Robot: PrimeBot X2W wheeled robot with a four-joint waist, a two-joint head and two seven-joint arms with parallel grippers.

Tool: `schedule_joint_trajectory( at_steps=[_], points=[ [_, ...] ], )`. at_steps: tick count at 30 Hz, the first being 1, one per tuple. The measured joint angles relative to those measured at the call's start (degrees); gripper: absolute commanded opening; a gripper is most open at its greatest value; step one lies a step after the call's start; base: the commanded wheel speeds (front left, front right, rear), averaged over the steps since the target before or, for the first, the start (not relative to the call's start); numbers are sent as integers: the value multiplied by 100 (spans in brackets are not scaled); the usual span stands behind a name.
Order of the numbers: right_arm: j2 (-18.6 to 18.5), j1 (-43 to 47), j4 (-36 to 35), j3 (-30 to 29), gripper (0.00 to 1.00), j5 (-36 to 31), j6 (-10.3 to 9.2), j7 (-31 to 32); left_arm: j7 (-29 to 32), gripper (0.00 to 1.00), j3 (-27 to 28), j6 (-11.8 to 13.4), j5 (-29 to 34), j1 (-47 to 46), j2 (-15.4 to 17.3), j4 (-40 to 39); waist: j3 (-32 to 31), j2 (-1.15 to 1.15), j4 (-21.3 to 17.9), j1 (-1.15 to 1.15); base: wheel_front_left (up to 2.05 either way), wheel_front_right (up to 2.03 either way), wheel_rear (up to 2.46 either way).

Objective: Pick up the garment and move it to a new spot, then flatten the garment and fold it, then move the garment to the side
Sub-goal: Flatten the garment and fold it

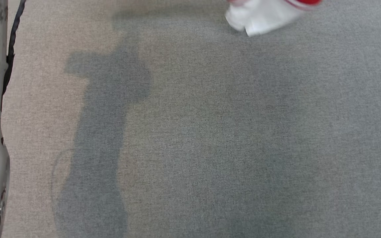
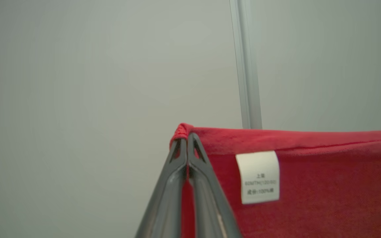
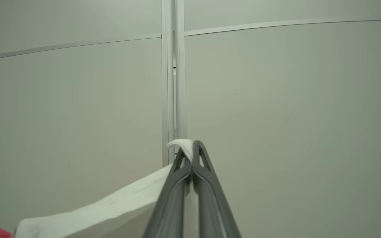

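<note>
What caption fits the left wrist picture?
Left gripper shut on the red garment, near its white label.

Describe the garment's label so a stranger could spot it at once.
In the left wrist view, the left gripper pinches the red garment at its corner. Beside it, under the hem, is the label: a white rectangle with grey print on plain red.

A lab-like test booth: plain pale wall panels [image 3: 276, 132] in slim metal framing [image 3: 174, 82], grey fabric-covered work surface [image 1: 210, 132].
</note>
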Motion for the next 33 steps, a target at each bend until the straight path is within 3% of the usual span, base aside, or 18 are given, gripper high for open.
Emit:
schedule_joint_trajectory(
  at_steps=[1,8,16,20,25,33],
  points=[
    [120,-215,526,98,0,3,0,-30,-92,0,-8,-64,-13,-219,-69,511,18,0,-16,0,0,0,0],
    [604,-77,2282,495,0,263,0,115,216,0,46,-335,-508,-104,-428,2273,116,0,-60,0,0,0,0],
    [977,1060,3422,790,0,772,0,-142,243,0,86,-509,-996,915,-804,3415,126,0,3,0,0,0,0],
    [1035,1753,3408,933,0,1087,0,-289,-22,0,-34,-517,-1048,1490,-889,3520,59,0,44,0,0,0,0],
    [1078,3094,2826,1236,0,1693,0,-390,-420,0,-201,-538,-1123,2616,-950,3563,-115,0,51,0,0,0,0],
    [810,5642,886,881,0,2162,0,-413,-577,0,-491,-550,-1577,4245,-972,2541,-575,0,76,0,0,0,0]
  ],
)
